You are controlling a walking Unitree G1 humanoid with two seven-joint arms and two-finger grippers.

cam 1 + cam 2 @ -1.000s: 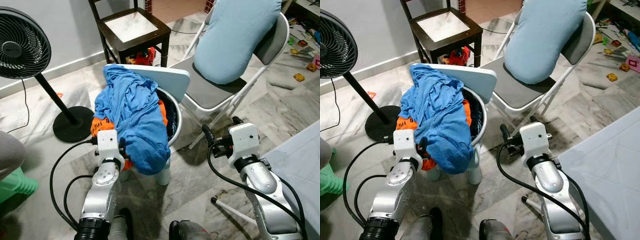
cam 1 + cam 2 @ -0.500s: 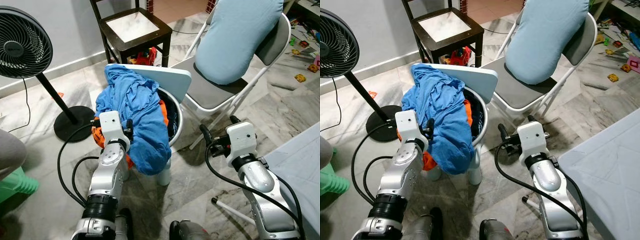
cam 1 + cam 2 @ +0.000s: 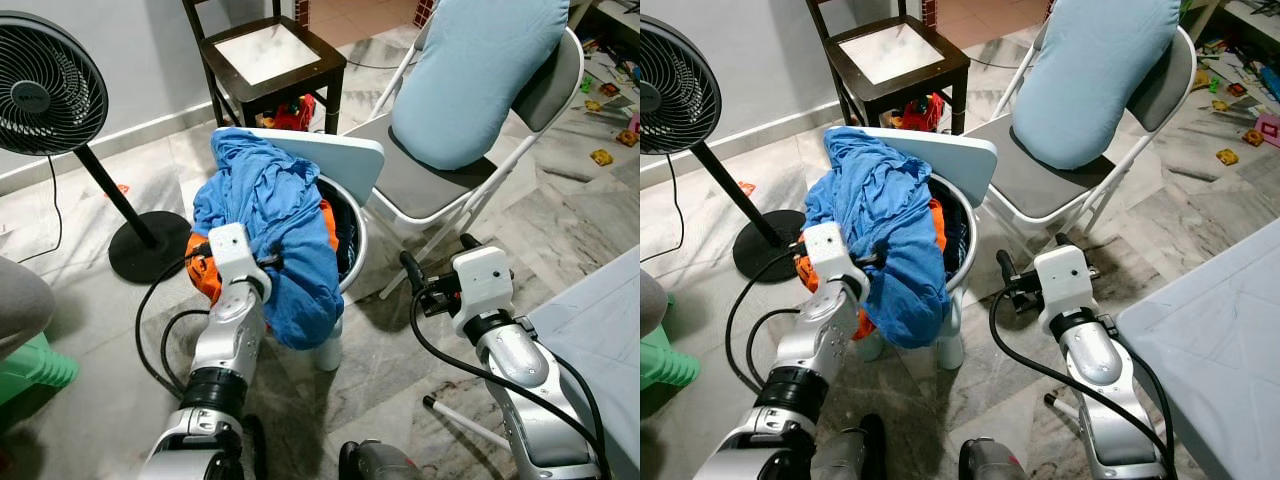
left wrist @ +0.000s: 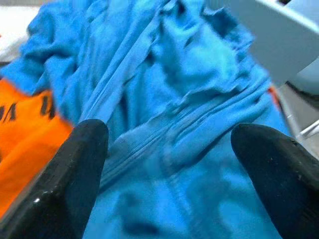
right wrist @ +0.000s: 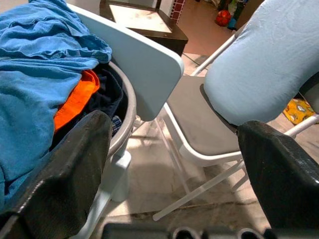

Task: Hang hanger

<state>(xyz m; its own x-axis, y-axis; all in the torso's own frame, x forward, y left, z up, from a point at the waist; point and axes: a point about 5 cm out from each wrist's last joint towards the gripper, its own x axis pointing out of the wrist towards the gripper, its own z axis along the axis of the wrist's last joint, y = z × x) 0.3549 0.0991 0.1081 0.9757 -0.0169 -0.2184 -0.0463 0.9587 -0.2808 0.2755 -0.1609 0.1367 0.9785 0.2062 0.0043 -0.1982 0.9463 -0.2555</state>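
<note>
Marble floor, basket (image 3: 352, 262) heaped with blue shirt (image 3: 275, 225).
Left gripper (image 4: 169, 169) spread at shirt; right gripper (image 5: 174, 164) spread, apart. Shirt likely soft, light: pinch a fold.

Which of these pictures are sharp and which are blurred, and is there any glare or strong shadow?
Both eye views are sharp and evenly lit, with only soft shadows on the floor. The left wrist view is soft: the blue shirt and the left hand look blurred. The right wrist view shows the folding chair clearly, while the right hand is out of focus. No strong glare.
</note>
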